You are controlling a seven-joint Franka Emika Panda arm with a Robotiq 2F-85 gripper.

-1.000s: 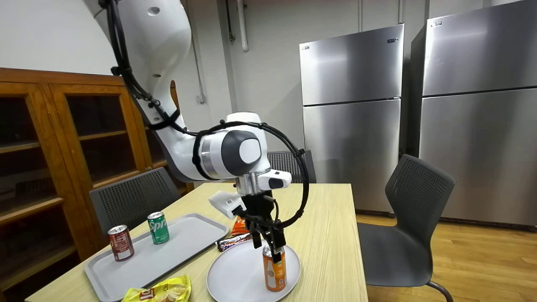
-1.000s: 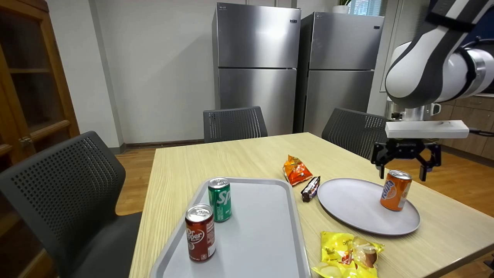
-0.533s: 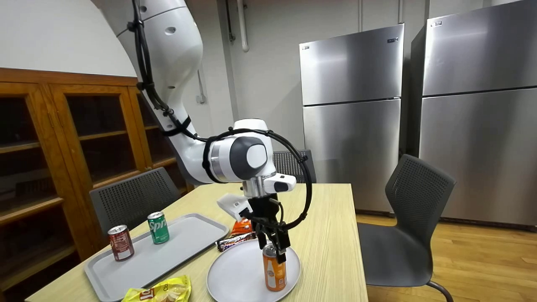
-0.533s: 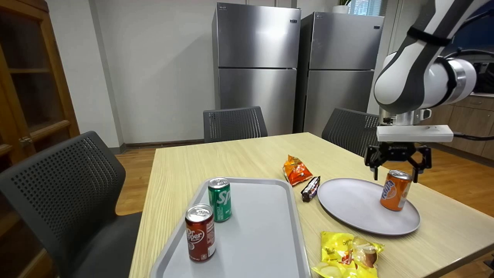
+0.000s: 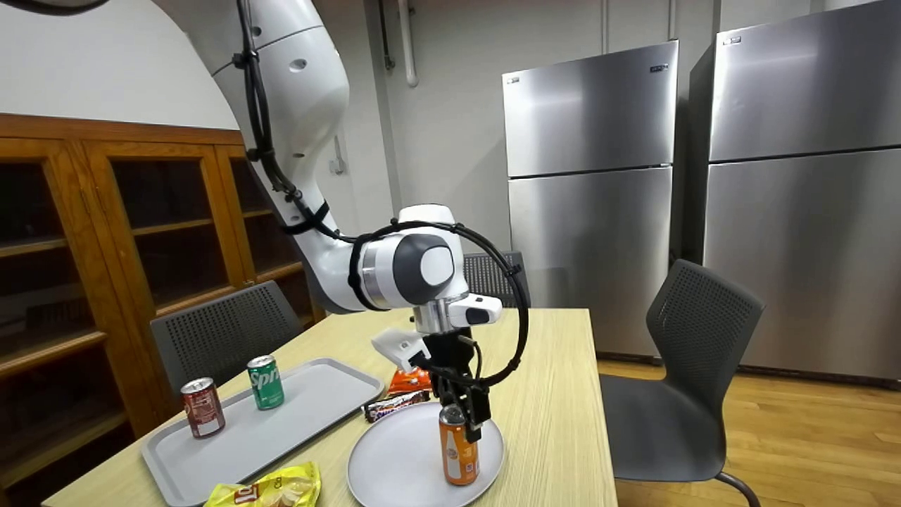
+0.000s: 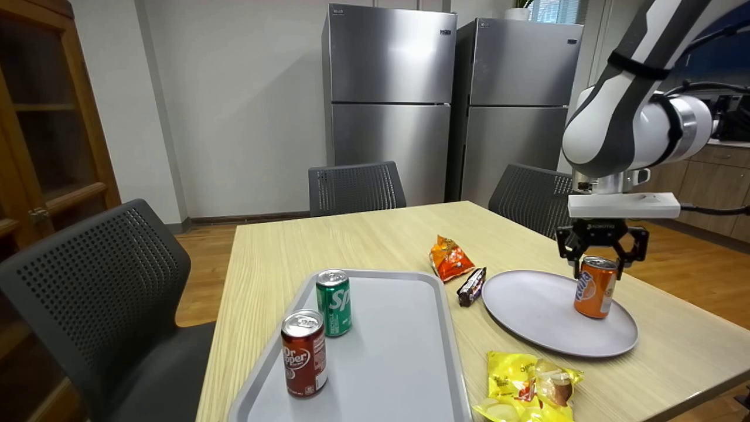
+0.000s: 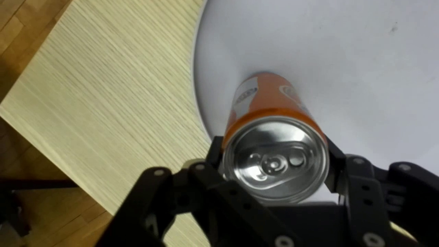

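Lower now than a second ago, the jaws have drawn together and grasp the orange cylindrical metal soda can near its top, the can having shifted slightly. It stands upright near the rim of the round pale-grey plate, which lies close to one corner of the light wood-grained table. Beside the plate sit a dark-wrapped candy bar and a shiny yellow snack bag.

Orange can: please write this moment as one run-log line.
gripper: closed on orange can | support: gray plate | beside it: candy bar
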